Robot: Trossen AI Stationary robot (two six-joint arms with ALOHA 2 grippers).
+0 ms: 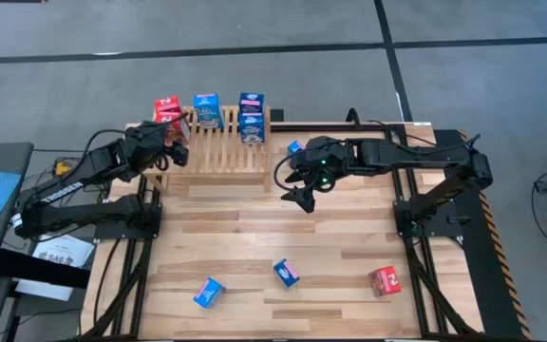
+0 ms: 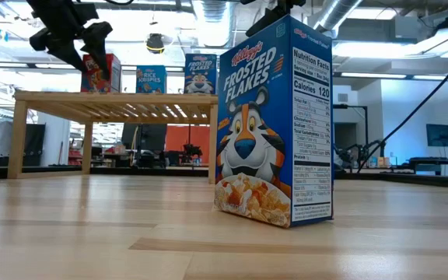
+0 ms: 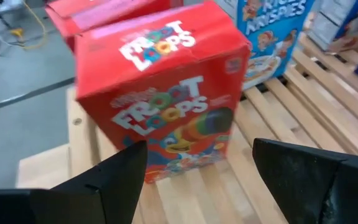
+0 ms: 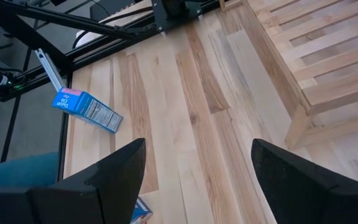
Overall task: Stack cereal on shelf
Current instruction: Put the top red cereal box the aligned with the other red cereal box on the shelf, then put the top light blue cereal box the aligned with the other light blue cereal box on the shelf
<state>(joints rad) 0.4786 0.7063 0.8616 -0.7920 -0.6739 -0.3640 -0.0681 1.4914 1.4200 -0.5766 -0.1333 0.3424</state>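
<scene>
My left gripper (image 1: 172,144) hangs at the shelf (image 1: 218,152) corner, fingers apart around the Froot Loops box (image 3: 166,93) — released upright beside 3 blue boxes. My right gripper (image 1: 297,190), open and empty, faces 2 cereal boxes on the table.

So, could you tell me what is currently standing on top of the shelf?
On the shelf stand red cereal boxes at its left end, a blue one beside them, and two blue ones one behind the other. The left gripper covers part of the red group, so its count is unclear.
</scene>
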